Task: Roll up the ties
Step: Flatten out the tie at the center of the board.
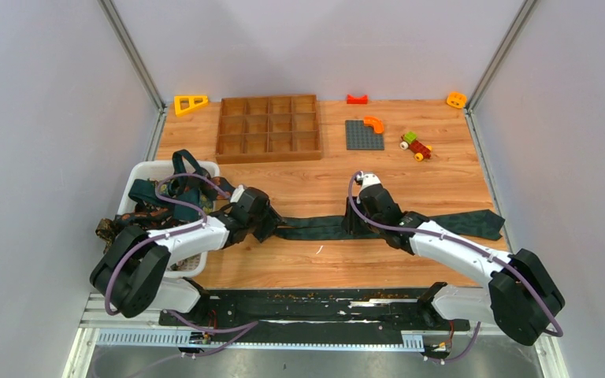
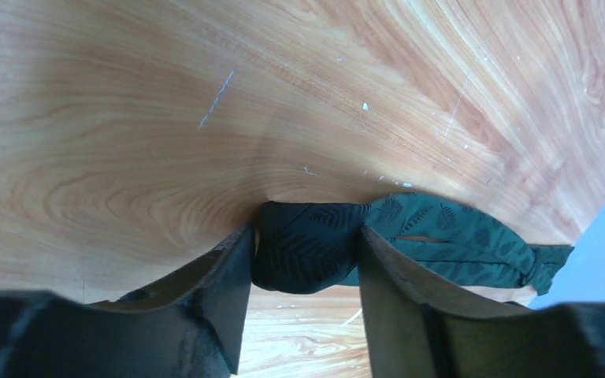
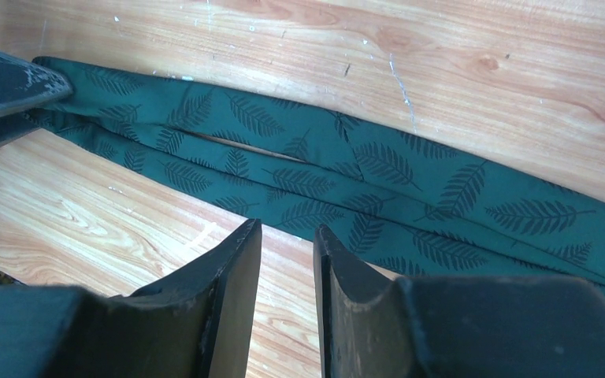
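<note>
A dark green tie (image 1: 433,225) with a leaf print lies stretched across the table from left to right. Its narrow left end (image 2: 307,244) is folded into a small bundle. My left gripper (image 1: 272,227) (image 2: 306,236) is closing on that bundle, with both fingers against its sides. My right gripper (image 1: 352,228) (image 3: 287,228) stands at the near edge of the tie's (image 3: 378,169) middle. Its jaws are a little apart with only bare wood between them. More ties (image 1: 165,189) lie heaped in a white basket (image 1: 209,167) at the left, and a brown patterned one (image 1: 109,228) hangs over its side.
A wooden compartment tray (image 1: 268,127) stands at the back. To its right are a grey baseplate (image 1: 361,135) with an orange piece (image 1: 374,123) and a small toy car (image 1: 416,146). A yellow triangle (image 1: 191,103), a red piece (image 1: 357,99) and an orange piece (image 1: 456,100) line the far edge.
</note>
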`<state>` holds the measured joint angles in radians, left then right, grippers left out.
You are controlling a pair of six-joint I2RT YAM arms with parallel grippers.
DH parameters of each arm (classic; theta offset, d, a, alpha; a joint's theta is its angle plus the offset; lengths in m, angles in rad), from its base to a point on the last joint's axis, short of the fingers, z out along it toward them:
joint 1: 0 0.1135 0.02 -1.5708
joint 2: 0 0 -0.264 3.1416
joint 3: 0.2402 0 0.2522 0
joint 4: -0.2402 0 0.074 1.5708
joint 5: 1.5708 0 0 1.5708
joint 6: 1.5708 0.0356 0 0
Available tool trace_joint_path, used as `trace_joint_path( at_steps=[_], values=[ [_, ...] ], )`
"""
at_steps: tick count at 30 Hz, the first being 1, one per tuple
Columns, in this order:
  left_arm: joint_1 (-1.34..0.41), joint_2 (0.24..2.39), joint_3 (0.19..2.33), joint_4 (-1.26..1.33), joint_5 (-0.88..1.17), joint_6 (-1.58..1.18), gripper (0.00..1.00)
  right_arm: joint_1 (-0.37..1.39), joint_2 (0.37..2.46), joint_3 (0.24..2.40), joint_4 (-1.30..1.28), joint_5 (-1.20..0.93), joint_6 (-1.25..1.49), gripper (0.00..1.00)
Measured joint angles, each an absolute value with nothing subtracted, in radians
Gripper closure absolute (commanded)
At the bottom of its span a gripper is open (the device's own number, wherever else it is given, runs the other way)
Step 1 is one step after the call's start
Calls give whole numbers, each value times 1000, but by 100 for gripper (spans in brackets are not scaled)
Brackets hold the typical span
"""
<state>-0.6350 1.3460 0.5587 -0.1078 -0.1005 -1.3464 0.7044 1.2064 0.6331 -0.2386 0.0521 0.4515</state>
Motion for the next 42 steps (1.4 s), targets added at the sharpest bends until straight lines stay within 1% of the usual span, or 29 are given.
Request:
trace_joint_path(
  at_steps=[1, 2, 3, 4, 7, 10, 15, 22, 24, 26, 29, 33, 34, 35, 42],
  values=[
    [-635, 1353, 559, -100, -99, -1346, 67, 704, 1206, 629, -230, 52, 451, 68],
    [-635, 1359, 558, -94, -97, -1346, 76, 704, 1206, 625, -221, 52, 451, 68],
    [-635, 1365, 558, -88, -94, -1347, 81, 704, 1206, 622, -214, 52, 451, 68],
    [-635, 1368, 558, -82, -91, -1346, 84, 704, 1206, 619, -210, 52, 451, 68],
    [-635, 1368, 540, -44, -89, -1344, 87, 704, 1206, 616, -199, 52, 451, 69],
    [-635, 1363, 519, -9, -88, -1325, 100, 704, 1206, 614, -194, 52, 451, 69],
    [-635, 1328, 515, 76, -89, -1196, 100, 704, 1193, 602, -182, 53, 451, 69],
    [-635, 1090, 400, 189, -209, -1056, 100, 704, 1148, 583, -174, 72, 455, 68],
    [-635, 1060, 363, 205, -234, -1044, 99, 704, 1147, 582, -175, 77, 458, 68],
    [-635, 1064, 334, 205, -250, -1041, 95, 704, 1154, 585, -183, 79, 459, 66],
    [-635, 1099, 307, 194, -258, -1042, 89, 704, 1196, 624, -213, 78, 455, 60],
    [-635, 1104, 279, 159, -270, -1049, 73, 704, 1262, 735, -306, 77, 421, 51],
    [-635, 1098, 276, 144, -275, -1050, 67, 704, 1283, 776, -334, 76, 411, 48],
    [-635, 1088, 275, 129, -283, -1052, 65, 704, 1308, 824, -361, 72, 399, 46],
    [-635, 992, 274, 49, -349, -1056, 64, 707, 1540, 1117, -509, 58, 390, 47]
  ],
)
